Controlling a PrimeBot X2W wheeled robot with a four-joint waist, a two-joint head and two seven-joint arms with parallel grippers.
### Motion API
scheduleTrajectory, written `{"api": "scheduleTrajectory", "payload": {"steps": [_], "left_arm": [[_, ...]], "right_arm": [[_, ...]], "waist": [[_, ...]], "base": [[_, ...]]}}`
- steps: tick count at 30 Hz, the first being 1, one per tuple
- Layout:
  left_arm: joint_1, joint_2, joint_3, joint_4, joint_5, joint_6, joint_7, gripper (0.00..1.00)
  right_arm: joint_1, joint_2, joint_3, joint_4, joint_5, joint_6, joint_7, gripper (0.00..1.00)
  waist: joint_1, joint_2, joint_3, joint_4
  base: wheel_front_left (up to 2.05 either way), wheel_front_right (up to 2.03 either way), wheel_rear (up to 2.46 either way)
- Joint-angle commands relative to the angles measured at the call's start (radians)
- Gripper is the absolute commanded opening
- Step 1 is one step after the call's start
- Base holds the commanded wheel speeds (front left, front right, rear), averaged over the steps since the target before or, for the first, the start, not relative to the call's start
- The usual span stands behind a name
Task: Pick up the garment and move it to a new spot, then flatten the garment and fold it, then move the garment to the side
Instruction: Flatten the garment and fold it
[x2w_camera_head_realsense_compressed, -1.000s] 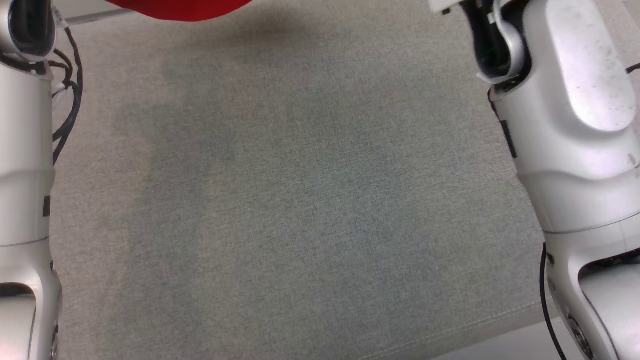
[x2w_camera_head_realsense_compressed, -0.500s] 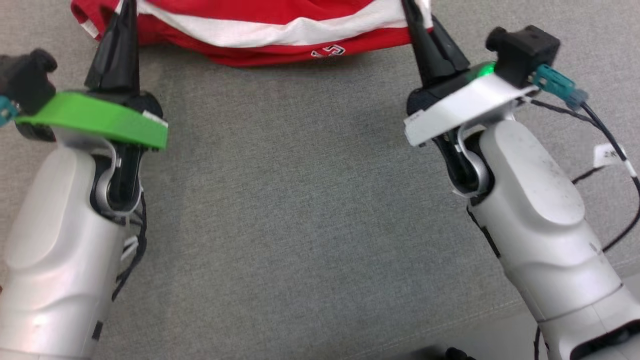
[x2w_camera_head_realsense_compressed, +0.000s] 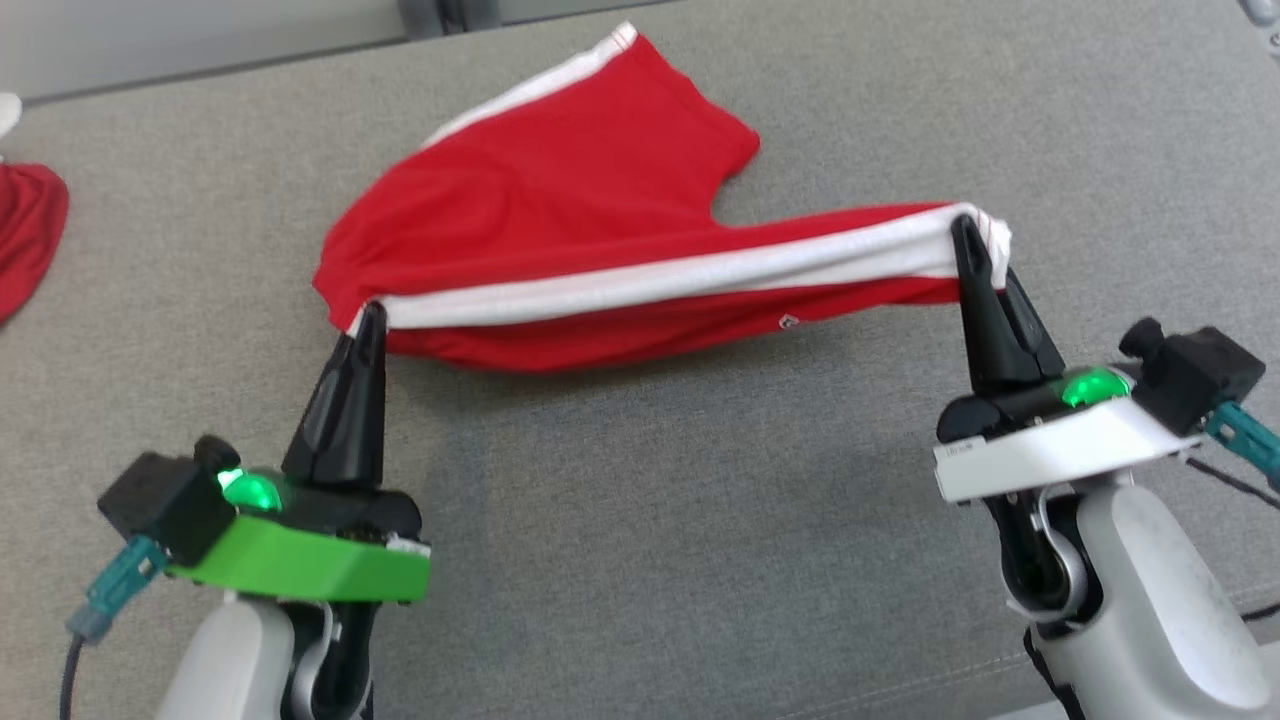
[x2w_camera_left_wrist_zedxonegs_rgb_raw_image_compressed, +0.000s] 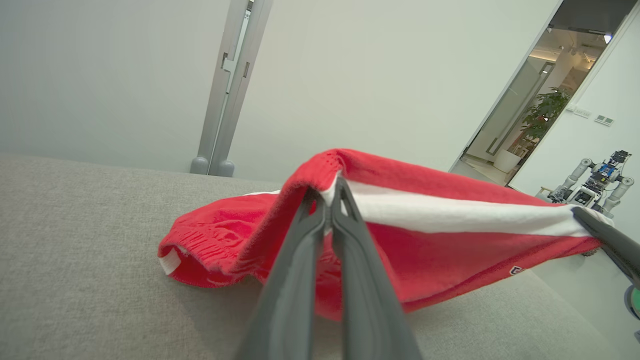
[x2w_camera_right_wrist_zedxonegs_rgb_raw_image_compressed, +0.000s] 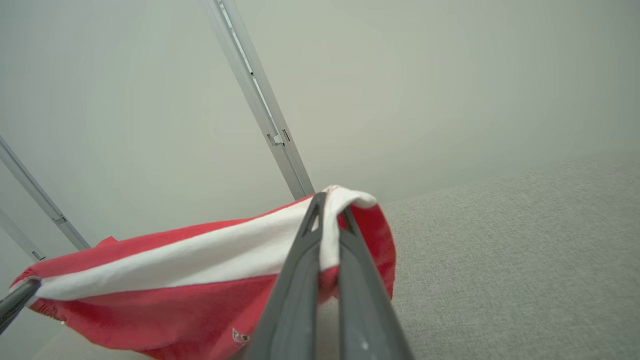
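1. Garment (x2w_camera_head_realsense_compressed: 560, 210): bright red, with a broad white stripe along one side and a tiny white logo near the lower edge.
2. Surface (x2w_camera_head_realsense_compressed: 640, 540) underneath: grey with a greenish cast, fine woven fleck.
3. Left gripper (x2w_camera_head_realsense_compressed: 368, 315): black fingers, vivid green mount, glowing green lamp, pale grey forearm.
4. Right gripper (x2w_camera_head_realsense_compressed: 965, 228): black fingers, white mount, glowing green lamp, pale grey forearm.
5. Second cloth (x2w_camera_head_realsense_compressed: 25, 235) at the left edge: red and white.
6. Wall (x2w_camera_left_wrist_zedxonegs_rgb_raw_image_compressed: 375, 75): off-white, crossed by a grey metal frame (x2w_camera_left_wrist_zedxonegs_rgb_raw_image_compressed: 227, 90).
7. Plant (x2w_camera_left_wrist_zedxonegs_rgb_raw_image_compressed: 547, 110) beyond the doorway: green.
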Motion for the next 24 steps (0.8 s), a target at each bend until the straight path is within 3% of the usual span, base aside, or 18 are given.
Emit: {"api": "scheduleTrajectory", "payload": {"steps": [1,6,14,19,24], "left_arm": [[0.056,-0.014,0.016,-0.026,0.010,0.005,-0.003,0.00],[0.219,-0.066,0.040,-0.134,0.042,0.009,-0.003,0.00],[0.419,-0.094,0.020,-0.250,0.044,0.025,0.003,0.00],[0.463,-0.099,-0.001,-0.215,0.020,0.022,0.022,0.00],[0.432,-0.127,-0.020,-0.131,-0.036,0.024,0.055,0.00]], "right_arm": [[0.051,-0.012,-0.007,-0.023,0.008,0.000,-0.004,0.00],[0.198,-0.046,-0.030,-0.144,0.010,0.000,0.041,0.00],[0.390,-0.074,-0.089,-0.356,0.002,0.000,0.173,0.00],[0.416,-0.076,-0.112,-0.347,0.000,0.000,0.219,0.00],[0.353,-0.091,-0.105,-0.220,-0.007,0.000,0.229,0.00]], "waist": [[0.0000,0.0000,-0.115,0.033],[0.0000,0.0000,-0.180,0.033],[0.0000,0.0000,-0.191,0.053],[0.0000,0.0000,-0.178,0.080],[0.0000,0.0000,-0.163,0.120]], "base": [[0.00,0.00,0.00],[0.00,0.00,0.00],[0.00,0.00,0.00],[0.00,0.00,0.00],[0.00,0.00,0.00]]}}
